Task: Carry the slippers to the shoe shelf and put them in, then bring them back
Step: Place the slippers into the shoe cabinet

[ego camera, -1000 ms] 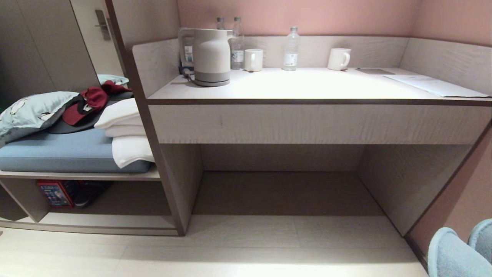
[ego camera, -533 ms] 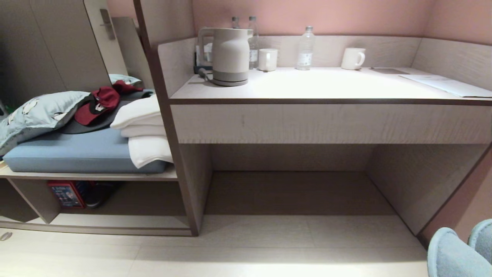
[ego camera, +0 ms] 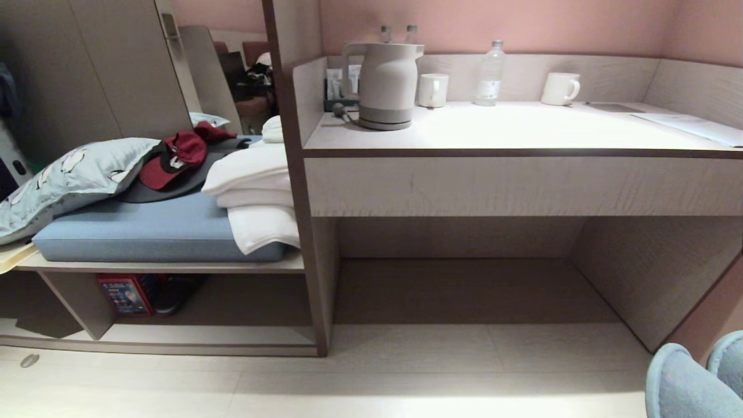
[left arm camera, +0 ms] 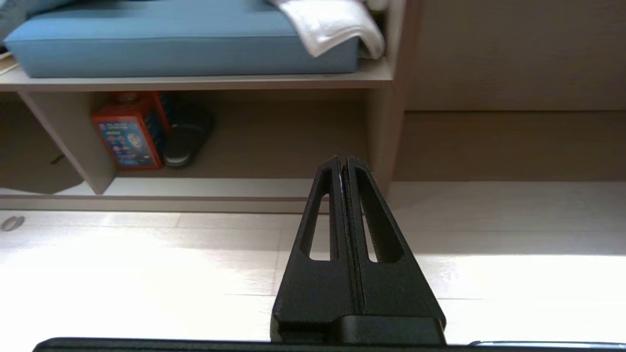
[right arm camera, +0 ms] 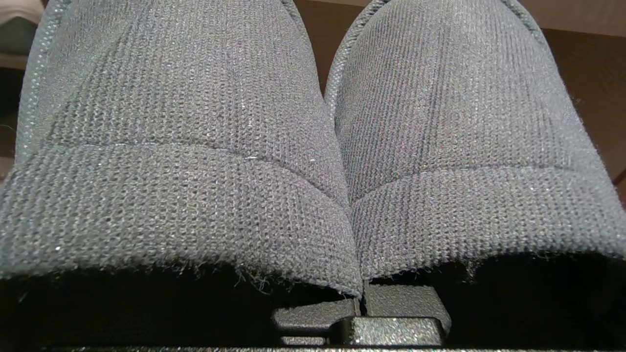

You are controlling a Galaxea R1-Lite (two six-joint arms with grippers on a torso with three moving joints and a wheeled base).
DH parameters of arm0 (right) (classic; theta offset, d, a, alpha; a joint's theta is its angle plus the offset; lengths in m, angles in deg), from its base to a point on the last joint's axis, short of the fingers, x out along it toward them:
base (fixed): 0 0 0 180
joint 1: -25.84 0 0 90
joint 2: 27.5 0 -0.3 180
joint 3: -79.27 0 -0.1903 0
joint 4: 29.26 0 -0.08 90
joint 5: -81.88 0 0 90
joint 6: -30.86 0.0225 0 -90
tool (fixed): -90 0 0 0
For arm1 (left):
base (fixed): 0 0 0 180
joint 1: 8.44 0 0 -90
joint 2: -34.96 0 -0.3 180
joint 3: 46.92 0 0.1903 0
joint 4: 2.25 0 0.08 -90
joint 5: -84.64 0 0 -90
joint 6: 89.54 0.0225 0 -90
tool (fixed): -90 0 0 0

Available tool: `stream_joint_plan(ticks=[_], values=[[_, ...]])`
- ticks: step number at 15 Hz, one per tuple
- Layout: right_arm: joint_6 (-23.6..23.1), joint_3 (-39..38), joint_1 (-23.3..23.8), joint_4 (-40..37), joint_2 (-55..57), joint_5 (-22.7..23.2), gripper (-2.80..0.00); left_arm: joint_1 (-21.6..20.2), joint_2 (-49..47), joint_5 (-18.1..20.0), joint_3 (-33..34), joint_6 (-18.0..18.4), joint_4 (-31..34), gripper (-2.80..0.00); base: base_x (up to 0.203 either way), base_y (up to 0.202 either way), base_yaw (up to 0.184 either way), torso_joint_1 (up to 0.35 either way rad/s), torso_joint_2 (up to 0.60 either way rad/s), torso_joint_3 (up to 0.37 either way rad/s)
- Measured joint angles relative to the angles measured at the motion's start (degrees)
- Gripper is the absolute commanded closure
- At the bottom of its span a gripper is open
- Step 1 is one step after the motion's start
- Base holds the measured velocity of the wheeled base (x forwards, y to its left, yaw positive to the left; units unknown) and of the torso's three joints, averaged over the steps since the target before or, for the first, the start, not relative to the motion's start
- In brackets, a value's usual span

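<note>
Slippers (right arm camera: 313, 146) sit side by side in the right gripper (right arm camera: 364, 305), clamped at the inner edges where the 2 openings meet, toes pointing away from the wrist. In head view the pair (ego camera: 693, 377) shows only at the lower right corner, low over the floor (ego camera: 406, 377). Shoe shelf (ego camera: 203, 334) is the low cubby under the blue cushion (ego camera: 157, 229), well off to the robot's left and ahead; desk recess (ego camera: 464, 290) lies between. So the slippers need to travel left, then go in toes 1st, long axis into the opening. Left gripper (left arm camera: 342, 168) is nearer the shelf but shut and empty, pointing at its right end. A box (left arm camera: 128, 132) and dark shoe (left arm camera: 186, 139) take the shelf's left part; right part looks free, imo.
</note>
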Motion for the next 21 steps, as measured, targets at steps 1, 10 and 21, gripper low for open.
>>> stream_joint_plan(ticks=[1,10,21], values=[[0.01,0.0,0.0,-0.03,0.0,0.0,0.0,0.0,0.0,0.0,0.0,0.0,-0.02,0.0,0.0,0.197,-0.002,0.006,0.0,0.002],[0.03,0.0,0.0,-0.04,0.0,-0.02,0.0,0.0,0.0,0.0,0.0,0.0,-0.02,0.0,0.0,0.197,-0.002,0.003,0.0,0.002],[0.0,0.0,0.0,-0.01,0.0,0.02,0.0,0.0,0.0,0.0,0.0,0.04,-0.02,0.0,0.0,0.196,-0.002,0.003,0.0,0.002]])
